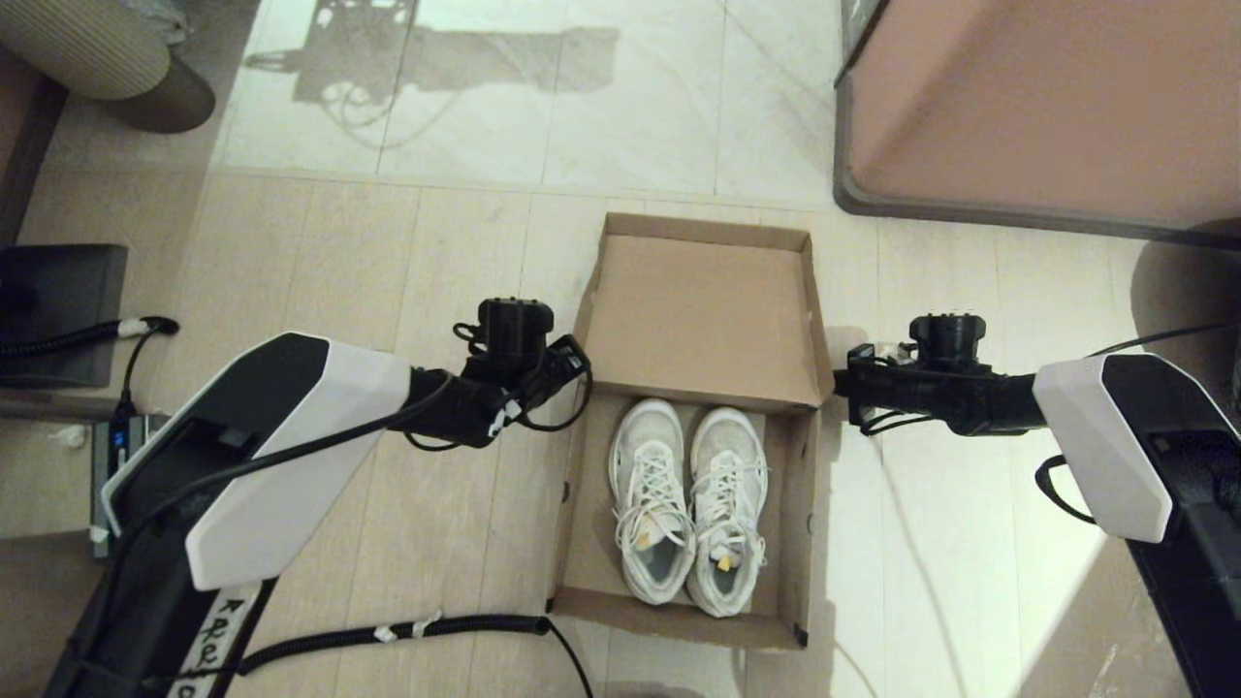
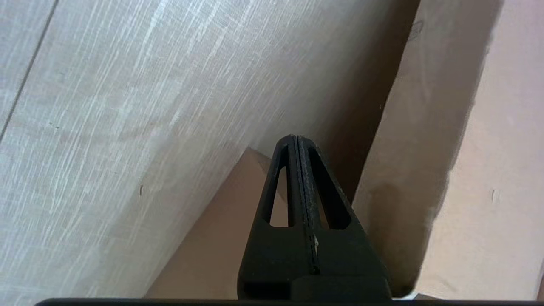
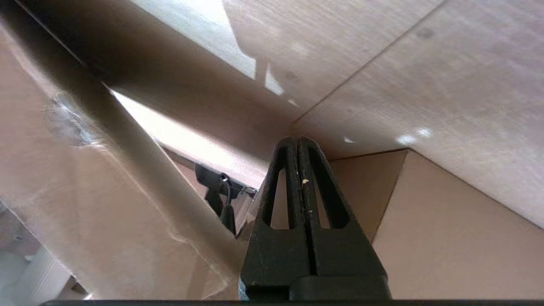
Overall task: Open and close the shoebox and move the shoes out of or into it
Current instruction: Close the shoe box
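The brown cardboard shoebox point(image 1: 582, 543) sits on the floor in the middle of the head view. Its hinged lid point(image 1: 703, 320) is open and folded back beyond the far edge. The pair of white lace-up shoes point(image 1: 688, 504) lies side by side inside, toes pointing away from me. My left gripper point(image 1: 577, 364) is shut and empty at the lid's left edge; in the left wrist view its gripper point(image 2: 296, 138) points between the box wall point(image 2: 212, 246) and the lid flap point(image 2: 416, 148). My right gripper point(image 1: 842, 383) point(image 3: 297, 140) is shut and empty at the lid's right edge.
A pinkish-brown cabinet point(image 1: 1047, 107) with a dark base stands at the far right. A black corrugated cable point(image 1: 388, 635) runs across the floor near the box's front left corner. A dark block point(image 1: 58, 301) and a power strip point(image 1: 121, 436) lie at the left.
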Controlling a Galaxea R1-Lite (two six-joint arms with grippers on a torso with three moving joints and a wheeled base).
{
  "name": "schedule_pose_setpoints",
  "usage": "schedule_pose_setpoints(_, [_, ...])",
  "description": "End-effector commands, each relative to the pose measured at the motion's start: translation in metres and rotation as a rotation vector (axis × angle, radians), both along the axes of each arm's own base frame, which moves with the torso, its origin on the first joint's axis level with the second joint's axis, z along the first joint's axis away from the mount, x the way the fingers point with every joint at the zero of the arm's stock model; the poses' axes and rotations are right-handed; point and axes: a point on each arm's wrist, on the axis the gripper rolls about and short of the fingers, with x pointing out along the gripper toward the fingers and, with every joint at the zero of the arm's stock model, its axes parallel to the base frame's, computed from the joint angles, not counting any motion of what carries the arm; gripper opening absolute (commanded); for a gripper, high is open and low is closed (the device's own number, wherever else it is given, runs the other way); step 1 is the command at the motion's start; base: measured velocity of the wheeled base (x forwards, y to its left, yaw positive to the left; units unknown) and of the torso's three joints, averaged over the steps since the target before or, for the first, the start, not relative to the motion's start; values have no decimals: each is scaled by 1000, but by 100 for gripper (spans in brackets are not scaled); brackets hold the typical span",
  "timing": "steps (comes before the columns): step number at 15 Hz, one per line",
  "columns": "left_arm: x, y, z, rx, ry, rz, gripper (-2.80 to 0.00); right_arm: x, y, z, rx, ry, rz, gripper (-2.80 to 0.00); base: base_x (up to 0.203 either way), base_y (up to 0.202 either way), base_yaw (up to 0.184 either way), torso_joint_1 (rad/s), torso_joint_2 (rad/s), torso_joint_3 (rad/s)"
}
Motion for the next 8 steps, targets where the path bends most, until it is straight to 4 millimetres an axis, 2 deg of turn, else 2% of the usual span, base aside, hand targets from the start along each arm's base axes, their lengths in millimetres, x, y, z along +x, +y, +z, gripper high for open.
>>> schedule_pose_setpoints(1, [-1,-1,0,-4,0,-1,-280,2,3,-3,13,-20,14,-280,0,0,0,0,0,0])
schedule_pose_setpoints(8, [-6,-8,-6,3,19,-19,-280,8,5,8,245,-39,5,-280,0,0,0,0,0,0])
